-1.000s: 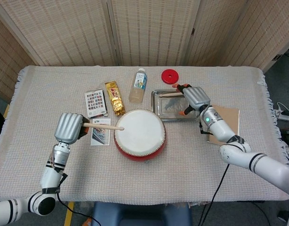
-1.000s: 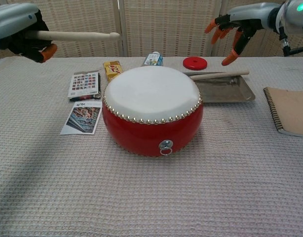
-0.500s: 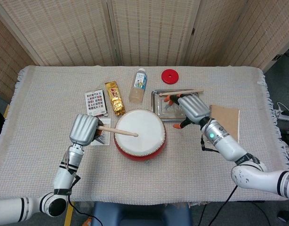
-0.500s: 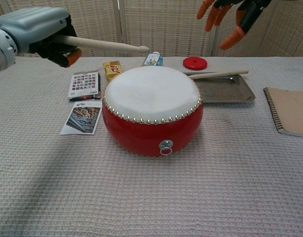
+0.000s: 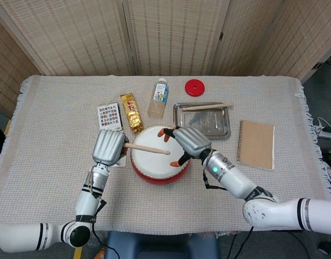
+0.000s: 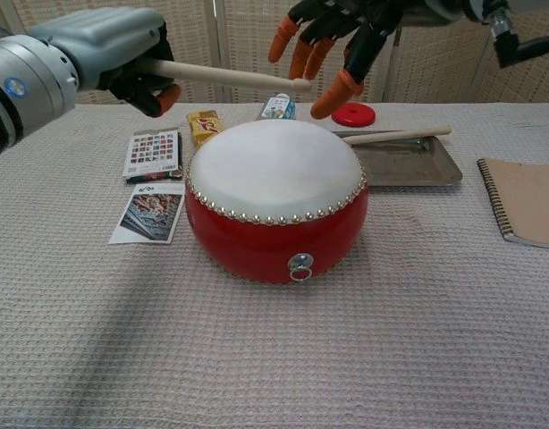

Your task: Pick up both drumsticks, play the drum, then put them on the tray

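A: Where do the sticks stand?

B: One drumstick [image 5: 147,149] is in the left robot hand [image 5: 109,146], fingers wrapped round its butt end, the shaft reaching out level above the drum [image 5: 159,154]. The other drumstick [image 5: 207,106] lies across the far edge of the tray [image 5: 221,128], touching nothing but the metal.

A: And the right robot hand?

B: The right robot hand [image 5: 188,142] hovers over the drum with its fingers spread and nothing in them, right beside the tip of the held stick. From the chest view I cannot quite tell whether a fingertip touches the wood.

A: How will that stick handle?

B: I'd judge it light, stiff and smooth: plain turned wood, so it will not bend, but it can roll or slide in hard fingers. The sound place to take it is along the thicker shaft well back from the tip, wrapped round, not pinched at the rounded end.

A: Any worry for the tray?

B: It looks thin and shiny, sitting on the cloth-covered desk [image 5: 47,124]. A round stick may roll on it, so it should go down lengthwise, inside the rim.
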Robot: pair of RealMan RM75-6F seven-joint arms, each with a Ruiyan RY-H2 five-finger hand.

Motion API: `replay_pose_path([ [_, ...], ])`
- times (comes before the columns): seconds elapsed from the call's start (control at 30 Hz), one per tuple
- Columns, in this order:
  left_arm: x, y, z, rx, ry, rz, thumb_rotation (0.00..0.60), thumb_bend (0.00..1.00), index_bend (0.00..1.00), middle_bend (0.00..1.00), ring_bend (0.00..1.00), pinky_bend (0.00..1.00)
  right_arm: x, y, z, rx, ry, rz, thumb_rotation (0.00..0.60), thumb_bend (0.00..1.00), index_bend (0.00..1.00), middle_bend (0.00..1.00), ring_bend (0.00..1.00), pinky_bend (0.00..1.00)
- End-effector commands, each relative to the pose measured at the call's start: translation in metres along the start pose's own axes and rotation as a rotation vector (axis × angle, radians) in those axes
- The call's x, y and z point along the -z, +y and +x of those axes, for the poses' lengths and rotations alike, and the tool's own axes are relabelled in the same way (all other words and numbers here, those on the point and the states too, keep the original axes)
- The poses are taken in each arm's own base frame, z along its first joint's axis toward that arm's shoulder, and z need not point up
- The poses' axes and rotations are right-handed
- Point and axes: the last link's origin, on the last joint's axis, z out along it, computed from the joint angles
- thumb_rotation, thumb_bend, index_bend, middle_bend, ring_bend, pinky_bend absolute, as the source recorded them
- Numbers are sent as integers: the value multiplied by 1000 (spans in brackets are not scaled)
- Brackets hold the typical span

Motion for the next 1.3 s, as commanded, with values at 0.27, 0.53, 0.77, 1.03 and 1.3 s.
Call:
replay_pose_path([
  [0.27,-4,11,0,10,21,6,600,559,936,1000,991,1000,-28,-21,-18,-2,0,-14,600,43,361,403,294,577],
  [0.53,-7,20,-1,-28,59,-4,600,559,931,1000,990,1000,-44,-35,-25,-11,0,-36,600,42,427,466,339,587],
  [0.77,-10,25,-9,-92,75,-7,600,559,930,1000,982,1000,-54,-46,-32,-31,18,-46,600,112,524,555,409,620],
  [1.03,-7,22,-13,-134,94,-22,600,551,867,998,909,1000,-57,-48,-35,-56,63,-62,600,207,728,683,537,698],
  [1.3,-4,21,-12,-149,99,-35,600,545,770,895,822,1000,-59,-50,-36,-76,104,-60,600,218,876,796,643,762],
])
